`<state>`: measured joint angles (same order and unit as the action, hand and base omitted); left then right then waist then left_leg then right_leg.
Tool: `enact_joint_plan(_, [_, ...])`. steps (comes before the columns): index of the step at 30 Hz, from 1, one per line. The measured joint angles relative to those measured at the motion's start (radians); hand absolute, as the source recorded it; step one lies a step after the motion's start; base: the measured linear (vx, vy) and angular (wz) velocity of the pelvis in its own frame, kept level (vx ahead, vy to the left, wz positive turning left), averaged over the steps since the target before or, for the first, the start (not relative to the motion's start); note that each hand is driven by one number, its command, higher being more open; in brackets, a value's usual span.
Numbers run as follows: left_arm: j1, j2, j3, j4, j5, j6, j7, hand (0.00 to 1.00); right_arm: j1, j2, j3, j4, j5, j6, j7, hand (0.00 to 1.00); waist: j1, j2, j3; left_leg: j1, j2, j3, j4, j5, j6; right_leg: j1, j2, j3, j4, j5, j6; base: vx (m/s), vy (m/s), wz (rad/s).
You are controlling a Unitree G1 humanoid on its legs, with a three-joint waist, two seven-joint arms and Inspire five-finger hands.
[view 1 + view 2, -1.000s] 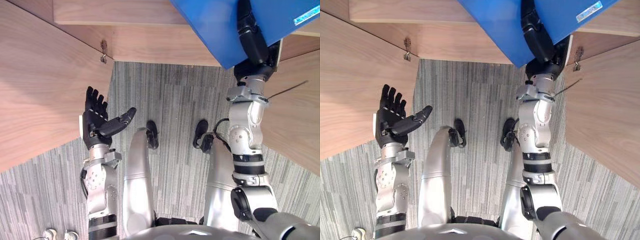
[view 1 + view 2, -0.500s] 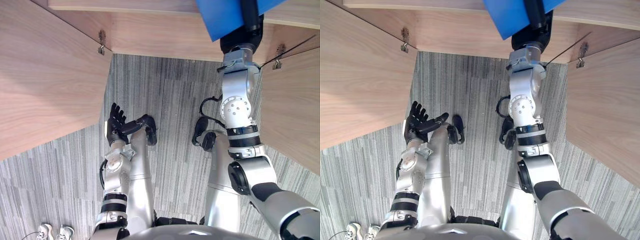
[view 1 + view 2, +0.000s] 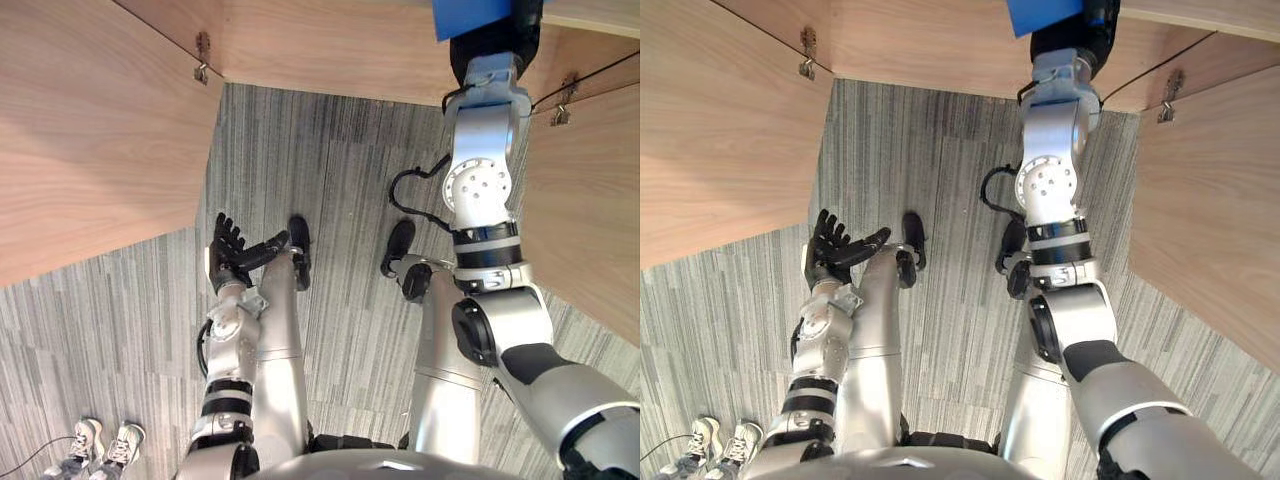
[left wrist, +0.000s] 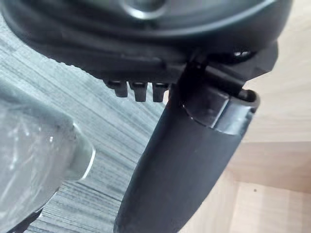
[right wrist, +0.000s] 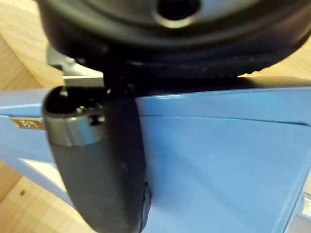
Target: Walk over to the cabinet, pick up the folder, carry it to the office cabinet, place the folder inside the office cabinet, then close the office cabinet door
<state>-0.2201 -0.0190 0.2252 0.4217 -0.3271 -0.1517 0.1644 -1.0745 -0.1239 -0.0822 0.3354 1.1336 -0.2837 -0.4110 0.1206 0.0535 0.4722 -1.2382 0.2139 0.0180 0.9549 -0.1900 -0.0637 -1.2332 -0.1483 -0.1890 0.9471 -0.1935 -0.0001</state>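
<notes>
While the right hand (image 5: 97, 165) clamps its thumb on it, the folder (image 5: 218, 160) shows smooth plain blue, its small label (image 5: 26, 124) unreadable; the left hand (image 3: 232, 262) hangs with fingers spread.

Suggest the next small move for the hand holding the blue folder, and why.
Probably push the right hand a little deeper into the office cabinet before letting go. Its thumb clamps the folder at the cabinet's mouth, between the open doors; the left hand hangs open, idle.
</notes>
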Motion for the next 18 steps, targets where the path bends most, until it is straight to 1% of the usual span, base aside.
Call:
enact_joint_plan(4, [-0.003,0.005,0.001,0.015,-0.017,-0.002,0.003,1.0,-0.017,-0.001,-0.019,0.006,0.008,-0.009,-0.015,0.0,0.004,-0.003,0.001,0.0,-0.002,-0.001,-0.027,0.021,-0.005,0.0,-0.001,-0.009,-0.014,0.0,0.0,0.0,0.03,0.06])
enact_joint_plan(7, [-0.002,0.012,0.022,0.051,-0.017,-0.001,0.004,1.0,-0.018,-0.001,-0.018,0.006,0.008,-0.013,-0.028,0.0,0.003,-0.005,0.001,0.007,-0.002,-0.01,-0.031,0.028,-0.01,0.015,-0.002,-0.021,-0.018,0.006,0.001,0.03,0.034,0.07])
enact_joint_plan(11, [-0.001,0.016,0.036,0.071,-0.017,0.0,0.004,1.0,-0.014,-0.001,-0.018,0.005,0.008,-0.018,-0.035,0.0,0.002,-0.022,-0.001,0.011,-0.003,-0.011,-0.036,0.033,-0.006,0.017,-0.003,-0.022,-0.019,0.012,-0.005,0.03,0.035,0.03])
enact_joint_plan(14, [-0.001,0.023,0.035,0.074,-0.017,0.0,0.003,1.0,-0.011,-0.001,-0.018,0.0,0.008,-0.027,-0.035,0.0,0.001,-0.027,-0.001,0.011,-0.003,-0.01,-0.035,0.033,-0.006,0.018,-0.002,-0.022,-0.019,0.012,-0.006,0.03,0.06,0.0])
enact_joint_plan(16, [0.0,0.025,0.035,0.075,-0.016,0.001,0.003,1.0,-0.002,-0.004,-0.023,-0.03,0.007,-0.048,-0.035,0.0,0.002,-0.028,-0.001,0.01,-0.002,-0.011,-0.032,0.031,-0.007,0.018,-0.001,-0.022,-0.019,0.014,-0.008,0.02,0.052,-0.01])
enact_joint_plan(18, [0.003,0.025,0.035,0.075,-0.016,0.002,0.003,1.0,0.034,-0.005,-0.036,-0.118,0.004,-0.067,-0.033,0.0,0.001,-0.028,-0.001,0.011,0.001,-0.012,-0.022,0.023,-0.005,0.023,0.003,-0.022,-0.019,0.016,-0.016,0.03,0.067,-0.06])
